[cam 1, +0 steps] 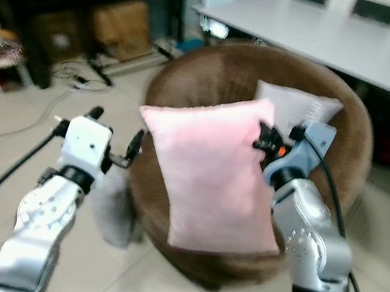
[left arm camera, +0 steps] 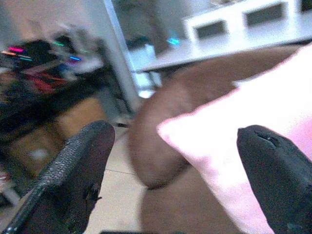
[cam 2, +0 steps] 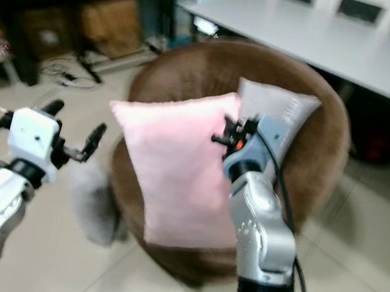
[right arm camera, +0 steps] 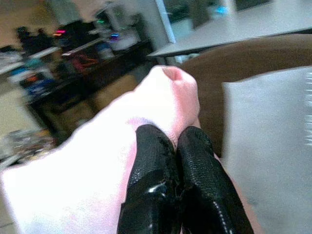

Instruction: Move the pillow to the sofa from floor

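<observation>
Pink pillow (cam 1: 216, 174) pinched in right end effector (right arm camera: 175, 146); left end effector (cam 1: 115, 135) spread, empty.

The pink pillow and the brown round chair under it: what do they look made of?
Pink pillow: looks like soft matte fabric over stuffing; it bunches where the right gripper pinches its corner. Brown chair: seems upholstered in a matte, velvety or suede-like cloth, with no shine and a rounded padded rim; blur leaves the weave unclear. Grey pillow behind: probably fabric too.

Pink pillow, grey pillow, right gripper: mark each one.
pink pillow (cam 1: 213, 174), left eye view, middle of its face.
grey pillow (cam 2: 287, 108), right eye view, upper part.
right gripper (right arm camera: 178, 146), right wrist view, fingertips pinching the pink pillow's corner.
</observation>
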You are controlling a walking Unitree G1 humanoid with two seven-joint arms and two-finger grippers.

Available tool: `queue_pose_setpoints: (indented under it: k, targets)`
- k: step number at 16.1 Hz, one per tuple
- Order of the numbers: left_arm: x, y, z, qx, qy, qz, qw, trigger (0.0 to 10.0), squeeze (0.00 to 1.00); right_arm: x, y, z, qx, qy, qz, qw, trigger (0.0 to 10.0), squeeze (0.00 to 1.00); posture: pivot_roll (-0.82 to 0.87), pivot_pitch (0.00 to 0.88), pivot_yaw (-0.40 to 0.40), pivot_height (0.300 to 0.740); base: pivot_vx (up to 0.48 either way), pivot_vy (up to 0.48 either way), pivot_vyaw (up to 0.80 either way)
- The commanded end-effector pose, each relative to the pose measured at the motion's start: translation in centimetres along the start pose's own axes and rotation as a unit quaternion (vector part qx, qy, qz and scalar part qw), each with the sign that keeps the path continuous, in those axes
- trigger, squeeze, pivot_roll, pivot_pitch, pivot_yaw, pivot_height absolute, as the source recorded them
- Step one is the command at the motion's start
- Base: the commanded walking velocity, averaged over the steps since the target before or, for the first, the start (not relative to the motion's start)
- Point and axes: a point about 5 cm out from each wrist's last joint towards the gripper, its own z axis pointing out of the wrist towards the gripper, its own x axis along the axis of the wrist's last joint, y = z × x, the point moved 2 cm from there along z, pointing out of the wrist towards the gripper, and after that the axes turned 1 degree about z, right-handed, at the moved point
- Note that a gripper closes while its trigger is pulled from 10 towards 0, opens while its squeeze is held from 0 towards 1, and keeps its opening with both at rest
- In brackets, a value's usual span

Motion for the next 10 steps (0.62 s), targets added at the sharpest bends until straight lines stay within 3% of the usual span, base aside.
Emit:
queue_pose_setpoints:
  k: [1,2,7,10]
  targets:
    - [0.3,-0.6,-0.2,0.004,0.004,0.008,1.000,10.0,0.00,0.8,-0.5,0.1,0.008,0.018,0.001,1.000,10.0,0.00,-0.06,0.000,0.067,0.740,0.281,0.000,-0.80]
    - [0.3,-0.6,-0.2,0.004,0.004,0.008,1.000,10.0,0.00,0.8,-0.5,0.1,0.009,0.018,0.000,1.000,10.0,0.00,-0.06,0.000,0.067,0.740,0.285,0.000,-0.80]
    - [0.2,-0.6,-0.4,0.002,0.004,0.008,1.000,10.0,0.00,0.5,-0.7,0.1,0.018,0.013,-0.007,1.000,10.0,0.00,-0.06,0.000,0.065,0.740,0.284,0.000,0.00]
    - [0.1,-0.6,-0.7,0.003,0.000,0.010,1.000,10.0,0.00,0.5,-1.8,0.0,0.059,0.009,-0.004,0.998,10.0,0.00,-0.05,0.000,0.056,0.740,0.175,0.000,0.00]
